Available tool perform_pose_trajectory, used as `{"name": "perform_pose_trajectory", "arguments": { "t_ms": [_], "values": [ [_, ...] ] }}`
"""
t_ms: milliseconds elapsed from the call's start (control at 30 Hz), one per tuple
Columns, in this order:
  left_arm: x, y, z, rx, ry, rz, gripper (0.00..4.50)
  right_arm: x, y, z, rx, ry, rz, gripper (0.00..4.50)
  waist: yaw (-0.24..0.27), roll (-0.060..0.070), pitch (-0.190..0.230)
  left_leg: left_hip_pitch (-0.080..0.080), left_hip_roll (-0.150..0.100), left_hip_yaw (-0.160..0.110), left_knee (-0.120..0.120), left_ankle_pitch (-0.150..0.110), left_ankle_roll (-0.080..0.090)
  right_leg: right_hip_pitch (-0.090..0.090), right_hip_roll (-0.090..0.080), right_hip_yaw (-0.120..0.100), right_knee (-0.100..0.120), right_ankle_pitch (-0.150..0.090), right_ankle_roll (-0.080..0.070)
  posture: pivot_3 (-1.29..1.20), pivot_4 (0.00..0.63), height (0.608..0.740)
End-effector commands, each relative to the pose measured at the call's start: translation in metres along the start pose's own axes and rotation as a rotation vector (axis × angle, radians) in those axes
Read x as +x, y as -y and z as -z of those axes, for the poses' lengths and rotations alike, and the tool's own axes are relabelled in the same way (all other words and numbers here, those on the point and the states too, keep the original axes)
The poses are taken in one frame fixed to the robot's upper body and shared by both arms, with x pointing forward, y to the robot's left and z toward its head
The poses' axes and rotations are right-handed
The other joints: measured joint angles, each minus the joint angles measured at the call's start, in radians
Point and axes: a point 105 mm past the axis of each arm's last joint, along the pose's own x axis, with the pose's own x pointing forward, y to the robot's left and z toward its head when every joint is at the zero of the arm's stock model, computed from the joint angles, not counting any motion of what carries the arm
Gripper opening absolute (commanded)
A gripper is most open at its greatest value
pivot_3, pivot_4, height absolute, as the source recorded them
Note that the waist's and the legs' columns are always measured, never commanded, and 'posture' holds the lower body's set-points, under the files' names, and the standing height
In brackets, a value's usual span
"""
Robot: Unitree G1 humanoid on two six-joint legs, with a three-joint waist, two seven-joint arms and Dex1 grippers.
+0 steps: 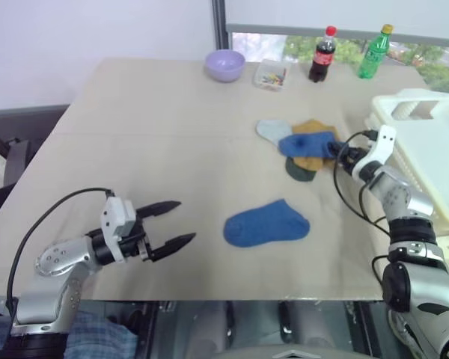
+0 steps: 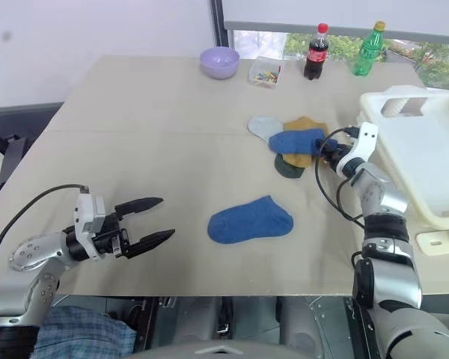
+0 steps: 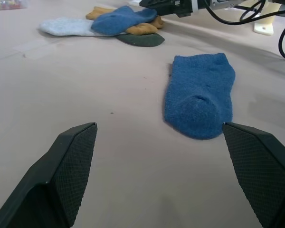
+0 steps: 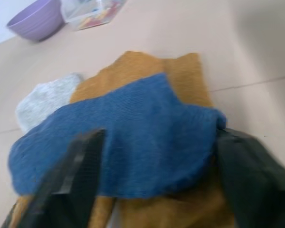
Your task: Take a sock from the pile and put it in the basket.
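The right gripper (image 4: 152, 180) has its black fingers straddling the top royal-blue sock of the small pile of overlapping ankle socks (image 1: 303, 146), not clamped, near the table's right edge beside the white ribbed plastic basket (image 1: 423, 142). The left gripper (image 1: 178, 223) hovers wide open near the front edge.

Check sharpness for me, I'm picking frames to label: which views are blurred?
Right wrist view: soft, the blue sock and end effector fingers smeared. Left wrist view: crisp on the lone sock. Both eye views: sharp across the table.
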Motion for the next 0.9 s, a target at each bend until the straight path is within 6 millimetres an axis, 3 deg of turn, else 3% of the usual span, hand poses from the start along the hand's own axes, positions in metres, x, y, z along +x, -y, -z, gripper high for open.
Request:
{"name": "perform_pose_trajectory", "arguments": {
  "t_ms": [33,133,167,467,600,900],
  "values": [
    [0.003,0.002,-0.01,0.033,0.02,0.009,4.5,-0.002,-0.007,-0.02,-0.049,0.065,-0.03,1.91,0.0,0.0,0.0,0.0,0.0,0.0,0.0,0.0,0.0,0.0,0.0,0.0,0.0,0.0,0.0,0.0,0.15,0.73],
    [0.003,0.001,-0.011,0.036,0.019,0.005,4.5,-0.003,-0.006,-0.022,-0.065,0.08,-0.026,0.42,0.0,0.0,0.0,0.0,0.0,0.0,0.0,0.0,0.0,0.0,0.0,0.0,0.0,0.0,0.0,0.0,0.15,0.73],
    [0.003,0.001,-0.011,0.036,0.019,0.005,4.5,-0.003,-0.006,-0.023,-0.068,0.083,-0.025,0.13,0.0,0.0,0.0,0.0,0.0,0.0,0.0,0.0,0.0,0.0,0.0,0.0,0.0,0.0,0.0,0.0,0.15,0.73],
    [0.006,0.001,-0.013,0.038,0.018,0.011,4.5,-0.004,-0.008,-0.025,-0.104,0.092,-0.021,0.13,0.001,0.0,0.0,0.0,0.0,0.0,0.0,0.0,0.0,0.0,0.0,0.0,0.0,0.0,0.0,0.0,0.15,0.73],
    [0.009,0.0,-0.014,0.038,0.018,0.015,4.5,-0.003,-0.04,-0.023,-0.154,0.086,-0.137,0.13,0.0,0.0,0.0,0.0,0.0,0.0,0.0,0.0,0.0,0.0,0.0,0.0,0.0,0.001,0.002,0.0,0.15,0.73],
    [0.012,-0.001,-0.016,0.042,0.022,0.02,4.5,-0.007,-0.106,0.015,-0.249,-0.05,-0.347,0.13,0.001,0.0,0.0,0.001,0.001,0.0,0.0,0.0,0.0,0.0,0.001,0.0,0.001,0.001,0.002,0.0,0.15,0.73]
  ]
}}
